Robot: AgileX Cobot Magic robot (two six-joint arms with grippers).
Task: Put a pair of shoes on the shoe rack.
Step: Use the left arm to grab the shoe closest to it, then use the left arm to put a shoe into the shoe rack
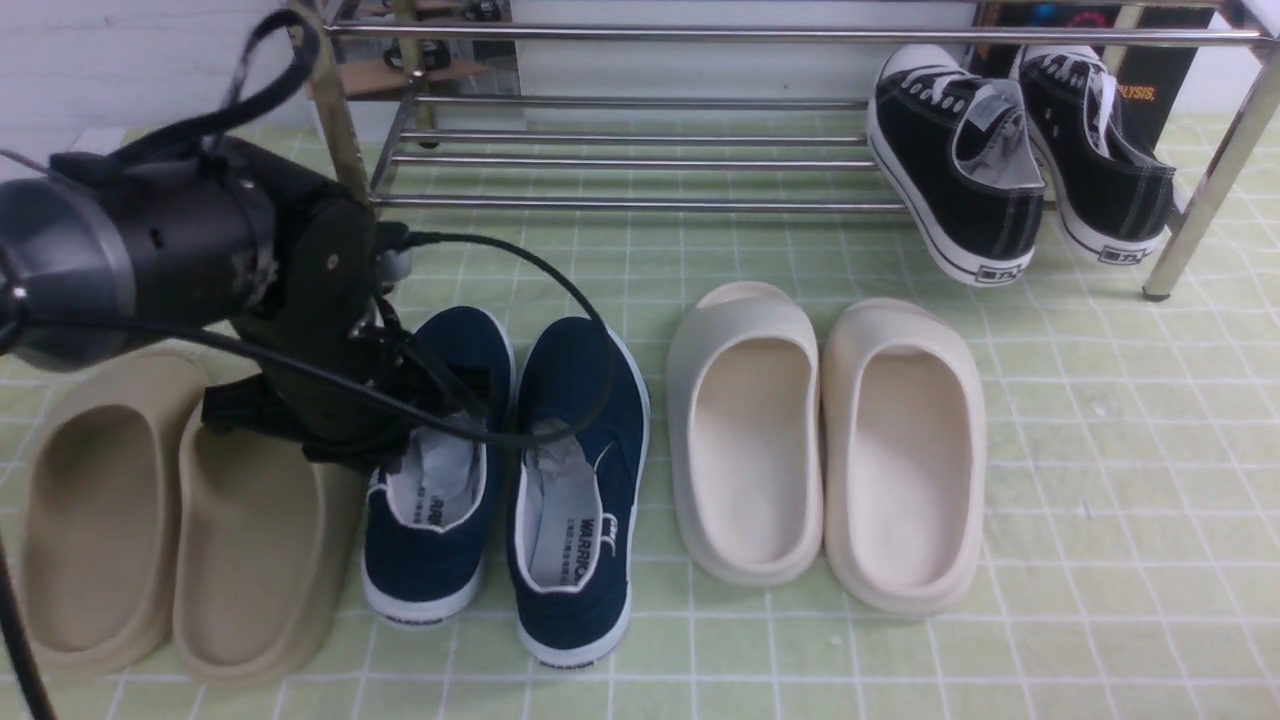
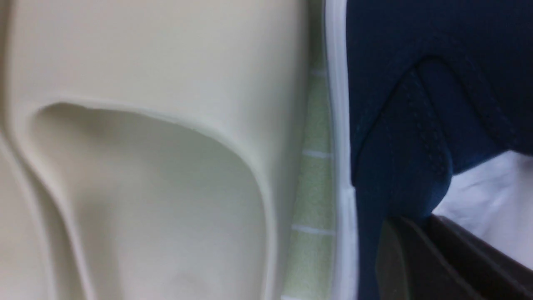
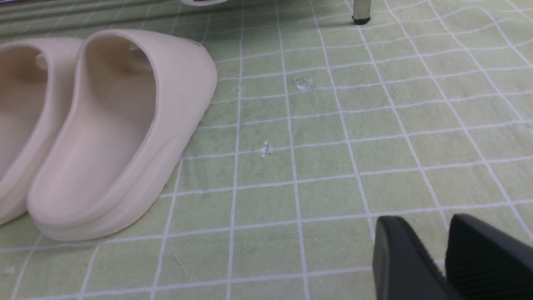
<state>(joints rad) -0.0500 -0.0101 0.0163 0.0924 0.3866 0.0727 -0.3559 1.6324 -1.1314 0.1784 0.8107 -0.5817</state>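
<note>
Two navy-blue slip-on shoes stand side by side on the green mat in front of the shoe rack (image 1: pixel 640 160). In the front view my left gripper (image 1: pixel 440 420) is down in the opening of the left navy shoe (image 1: pixel 430 560). In the left wrist view its dark fingers (image 2: pixel 416 258) are closed on the navy side wall of that shoe (image 2: pixel 395 83) by the white lining. The right navy shoe (image 1: pixel 580 420) is free. My right gripper (image 3: pixel 433 233) shows only in the right wrist view, low over the mat, its jaws partly open and empty.
A pair of beige foam slippers (image 1: pixel 100 520) lies just left of the navy shoes, one close beside the held shoe (image 2: pixel 145 125). Cream slippers (image 1: pixel 830 450) lie to their right (image 3: pixel 116 137). Black lace-up sneakers (image 1: pixel 1010 160) lean on the rack's lower rods at the right. A rack leg (image 3: pixel 361 10) stands beyond.
</note>
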